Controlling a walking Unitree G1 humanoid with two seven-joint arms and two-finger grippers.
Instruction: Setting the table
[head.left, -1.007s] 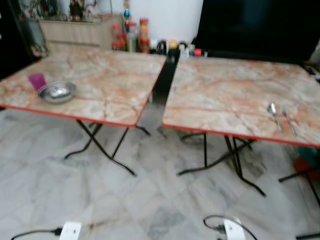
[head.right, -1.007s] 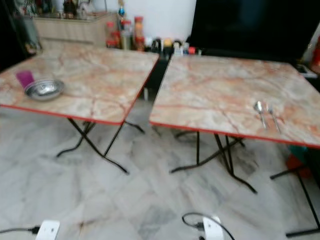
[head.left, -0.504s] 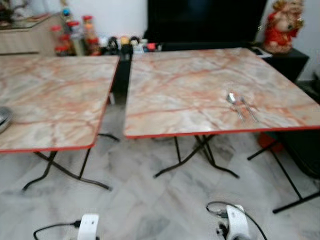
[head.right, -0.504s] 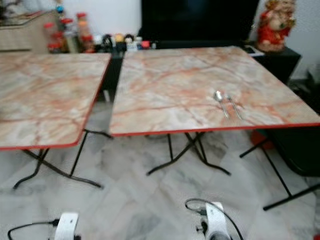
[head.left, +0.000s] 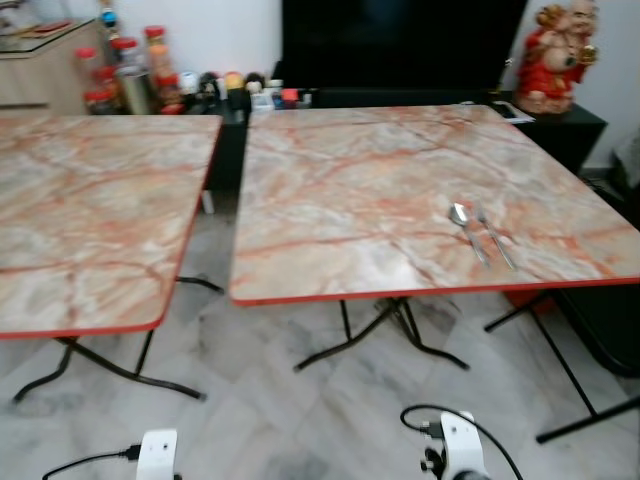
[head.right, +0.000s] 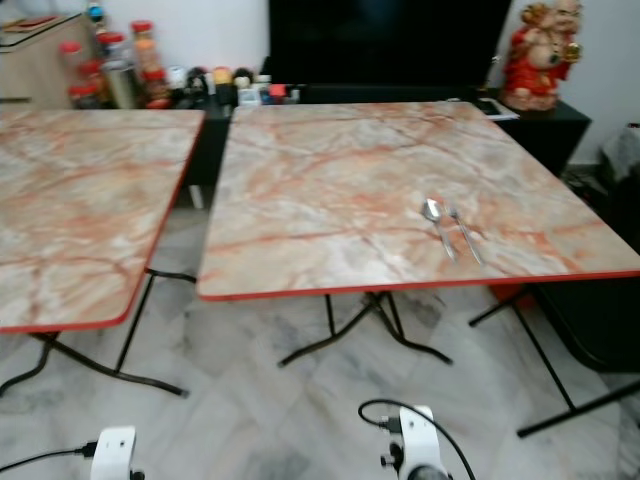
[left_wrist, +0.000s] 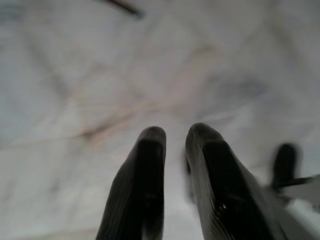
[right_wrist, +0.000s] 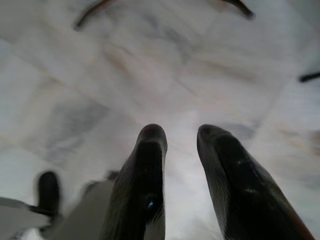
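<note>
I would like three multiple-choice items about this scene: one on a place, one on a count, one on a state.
1. Where do the spoon and fork lie?
A. on the left table
B. on the right table, near its front right
C. on the floor

2. How many marble-topped tables stand here?
A. one
B. two
C. three

3. What is the right hand holding?
A. nothing
B. the spoon
C. a bowl

Answers: 1 B, both lie side by side on that top. 2 B, the left table stands beside the right one. 3 A, its fingers are apart over bare floor.
</note>
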